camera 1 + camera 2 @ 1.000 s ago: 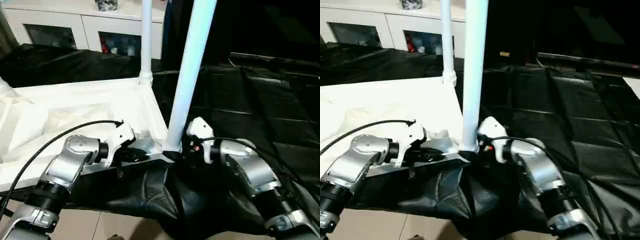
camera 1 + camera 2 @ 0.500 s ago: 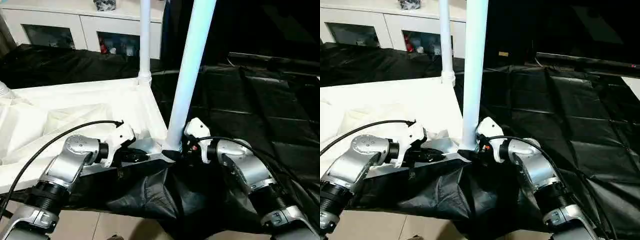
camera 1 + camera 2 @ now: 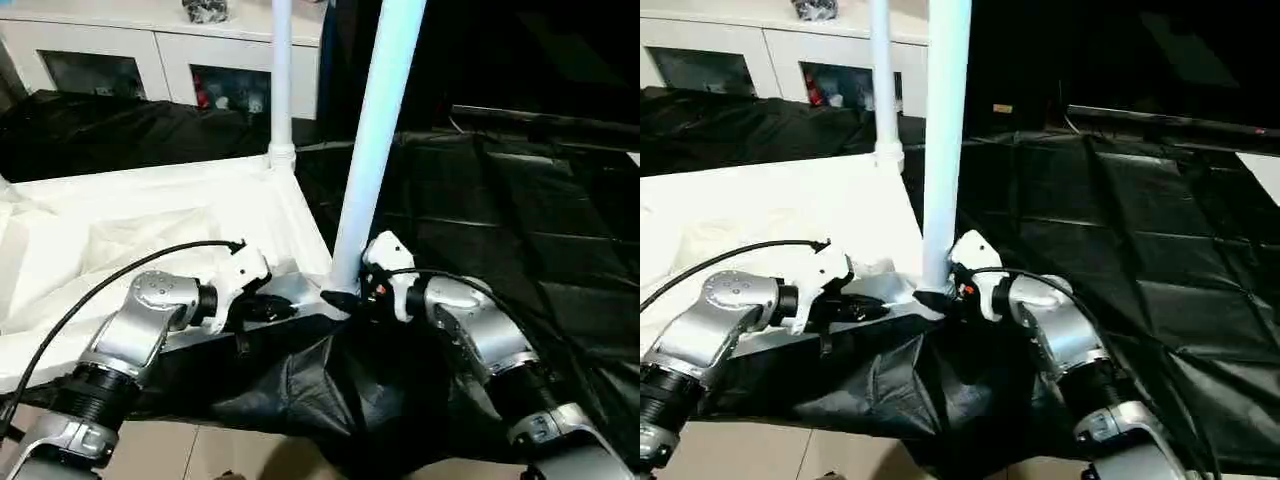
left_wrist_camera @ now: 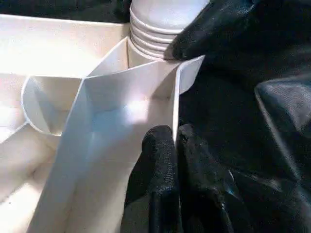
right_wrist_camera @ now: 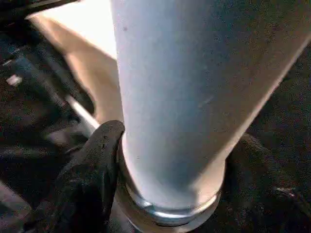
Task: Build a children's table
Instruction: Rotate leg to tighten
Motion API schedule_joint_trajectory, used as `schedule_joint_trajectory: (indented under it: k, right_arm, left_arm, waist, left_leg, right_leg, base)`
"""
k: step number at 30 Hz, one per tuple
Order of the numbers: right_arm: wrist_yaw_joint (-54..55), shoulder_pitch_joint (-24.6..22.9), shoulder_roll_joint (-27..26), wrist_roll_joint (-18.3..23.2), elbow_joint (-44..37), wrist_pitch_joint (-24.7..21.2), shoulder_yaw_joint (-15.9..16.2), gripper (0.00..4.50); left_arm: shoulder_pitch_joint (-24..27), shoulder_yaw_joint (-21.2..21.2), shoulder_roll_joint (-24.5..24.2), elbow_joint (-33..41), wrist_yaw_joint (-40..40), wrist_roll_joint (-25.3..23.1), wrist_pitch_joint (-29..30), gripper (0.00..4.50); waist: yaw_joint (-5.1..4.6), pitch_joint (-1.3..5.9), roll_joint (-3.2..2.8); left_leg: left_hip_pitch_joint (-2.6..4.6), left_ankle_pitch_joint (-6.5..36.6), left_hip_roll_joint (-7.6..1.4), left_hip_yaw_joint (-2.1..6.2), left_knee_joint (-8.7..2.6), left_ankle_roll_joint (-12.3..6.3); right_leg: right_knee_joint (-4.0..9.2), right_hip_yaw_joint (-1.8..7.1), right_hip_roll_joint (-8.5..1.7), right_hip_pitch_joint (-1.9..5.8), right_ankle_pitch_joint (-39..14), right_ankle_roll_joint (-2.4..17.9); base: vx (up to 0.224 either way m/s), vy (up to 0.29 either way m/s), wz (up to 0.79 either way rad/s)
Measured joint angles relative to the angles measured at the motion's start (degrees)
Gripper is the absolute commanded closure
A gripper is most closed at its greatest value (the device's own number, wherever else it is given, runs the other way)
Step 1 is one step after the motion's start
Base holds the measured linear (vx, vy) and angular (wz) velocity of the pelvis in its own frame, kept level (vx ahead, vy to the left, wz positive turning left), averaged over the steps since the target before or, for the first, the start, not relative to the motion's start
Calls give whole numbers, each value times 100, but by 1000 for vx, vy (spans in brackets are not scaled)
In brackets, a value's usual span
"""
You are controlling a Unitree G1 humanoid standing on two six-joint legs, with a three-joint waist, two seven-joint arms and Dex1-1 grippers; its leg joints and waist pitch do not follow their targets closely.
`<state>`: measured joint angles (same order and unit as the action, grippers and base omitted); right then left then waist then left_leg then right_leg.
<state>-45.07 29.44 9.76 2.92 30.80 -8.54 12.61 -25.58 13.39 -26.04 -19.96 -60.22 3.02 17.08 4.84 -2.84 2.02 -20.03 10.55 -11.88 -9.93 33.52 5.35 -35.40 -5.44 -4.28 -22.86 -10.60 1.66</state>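
Left gripper at the near edge of the upside-down table top, fingers pinched closed on the thin white rim wall just beside the near right corner. Right gripper at that same corner, fingers spread around the base of the near leg, one on each side of it; one finger touches the collar where the leg enters the corner socket, the other is blurred, so can't confirm a firm clamp. Near leg stands upright in the socket, ribbed collar seated against the corner. Table top lies ribbed side up on black sheeting, which drapes over the front and spreads out to the right. Second leg stands upright in the far right corner socket. Beyond it, a white cabinet with glass doors against the back, small items behind the glass too small to identify.
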Motion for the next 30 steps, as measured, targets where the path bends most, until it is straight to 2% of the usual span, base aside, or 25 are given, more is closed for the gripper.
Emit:
schedule_joint_trajectory:
  k: [2,6,9,10,11,13,14,18,20,24,30]
  right_arm:
    - [438,86,-193,-40,188,-7,-113,182]
    - [2110,538,-840,-138,953,-83,-556,182]
    - [2806,778,-1004,-187,1386,50,-667,182]
    - [2859,824,-1027,-206,1477,92,-693,126]
    - [2883,861,-1044,-211,1570,159,-759,113]
    - [2883,859,-1080,-211,1588,190,-771,106]
    - [2877,866,-1091,-214,1631,242,-771,82]
    - [2704,871,-1101,-257,1723,396,-768,59]
    - [2424,870,-978,-262,1731,515,-692,29]
    - [1918,865,-763,-271,1712,645,-537,29]
    - [607,817,-107,-243,1182,883,-340,29]
  left_arm:
    - [-69,-12,124,-87,269,-69,10,450]
    - [-468,-52,761,-562,1232,-323,192,450]
    - [-653,-45,1104,-849,1667,-457,167,450]
    - [-668,-46,1135,-892,1714,-476,136,450]
    - [-699,-46,1181,-969,1751,-501,75,450]
    - [-732,-56,1180,-1034,1842,-516,32,450]
    - [-761,-72,1180,-1086,1908,-517,20,450]
    - [-770,-111,1139,-1120,1940,-523,-24,450]
    - [-745,-109,1042,-1118,1759,-521,-162,450]
    - [-651,-114,870,-1053,1467,-493,-341,450]
    - [-363,4,428,-676,427,-252,-533,450]
  waist:
    - [-3,0,0]
    - [12,-1,-2]
    - [49,7,-19]
    - [52,12,-28]
    - [66,20,-43]
    - [54,21,-45]
    - [43,21,-46]
    - [11,20,-48]
    - [6,15,-54]
    - [17,11,-62]
    - [75,4,-77]
  left_leg:
    - [-1,-1,0,0,1,1]
    - [0,-4,3,1,7,6]
    - [-3,-4,5,1,6,6]
    - [-4,-4,6,0,5,6]
    - [-6,-3,7,0,4,6]
    - [-6,-4,6,0,3,6]
    - [-6,-4,6,0,2,6]
    - [-8,-3,4,0,3,5]
    - [-11,-3,3,0,0,5]
    - [-11,-3,1,0,-13,6]
    - [-18,-4,1,0,-4,5]
  right_leg:
    - [-1,0,0,1,5,6]
    - [0,2,-3,-2,19,10]
    - [7,3,-6,2,19,8]
    - [9,3,-8,2,18,7]
    - [10,3,-9,3,16,4]
    - [9,3,-7,2,15,2]
    - [9,3,-7,0,15,2]
    - [9,2,-6,-3,15,2]
    - [9,2,-4,-9,16,2]
    - [8,1,0,-17,15,3]
    - [9,0,-1,-15,15,3]
  base:
    - [0,0,0]
    - [0,0,0]
    - [0,0,0]
    - [0,0,0]
    - [0,0,0]
    - [0,0,0]
    - [0,0,0]
    - [0,0,0]
    - [0,0,0]
    - [0,0,0]
    - [0,0,0]
